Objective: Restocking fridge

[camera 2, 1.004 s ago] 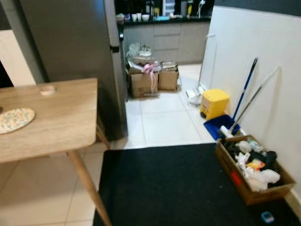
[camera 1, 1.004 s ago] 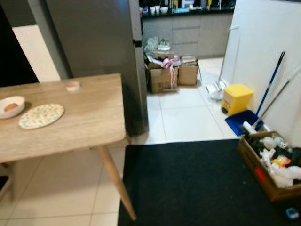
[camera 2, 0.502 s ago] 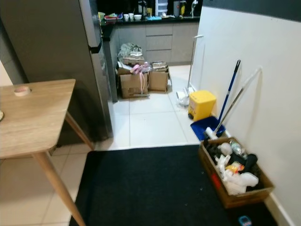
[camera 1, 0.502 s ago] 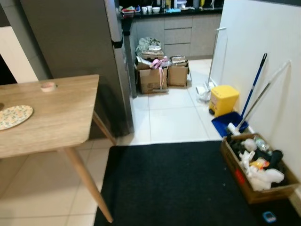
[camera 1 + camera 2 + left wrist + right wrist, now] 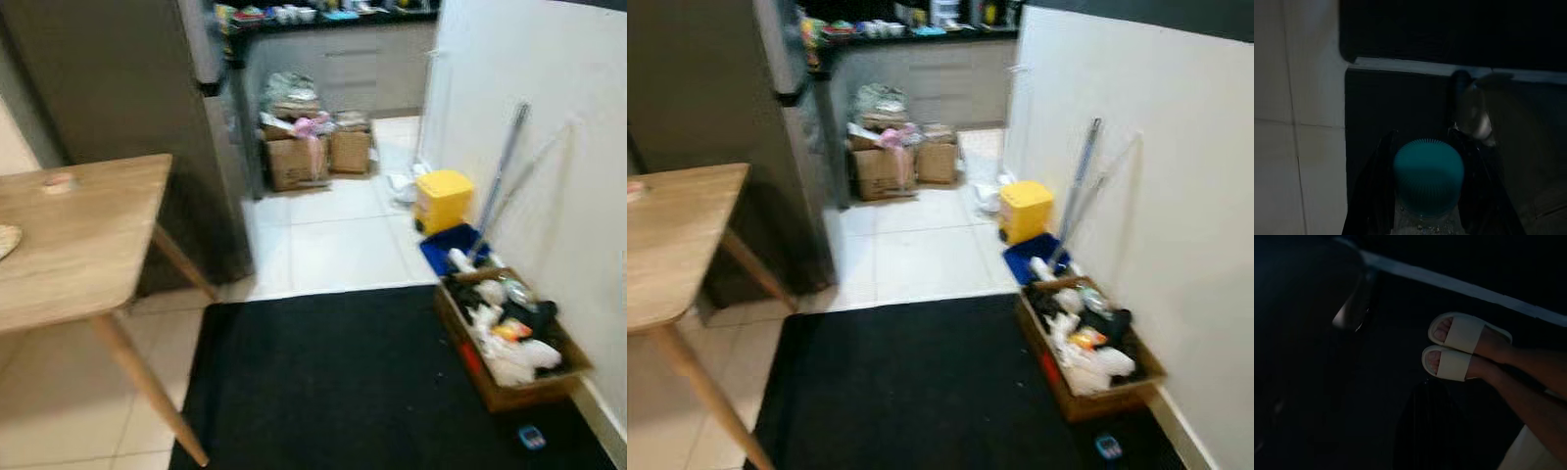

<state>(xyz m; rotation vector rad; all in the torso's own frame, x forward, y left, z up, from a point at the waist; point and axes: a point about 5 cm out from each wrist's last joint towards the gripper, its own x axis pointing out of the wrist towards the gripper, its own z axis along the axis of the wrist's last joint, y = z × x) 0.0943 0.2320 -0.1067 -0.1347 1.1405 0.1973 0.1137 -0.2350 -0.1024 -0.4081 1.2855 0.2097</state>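
Gripping left claw (image 5: 1422, 196), teal-capped bottle (image 5: 1428, 176).

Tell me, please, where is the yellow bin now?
In the left eye view the yellow bin stands right of centre on the white tiles, against the white wall, just behind the blue dustpan.

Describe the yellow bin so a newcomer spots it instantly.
Follow the white wall on the right down to the tiled floor. The small yellow plastic bin stands there, just beyond the blue dustpan and open cardboard box of clutter; it is the only bright yellow thing.
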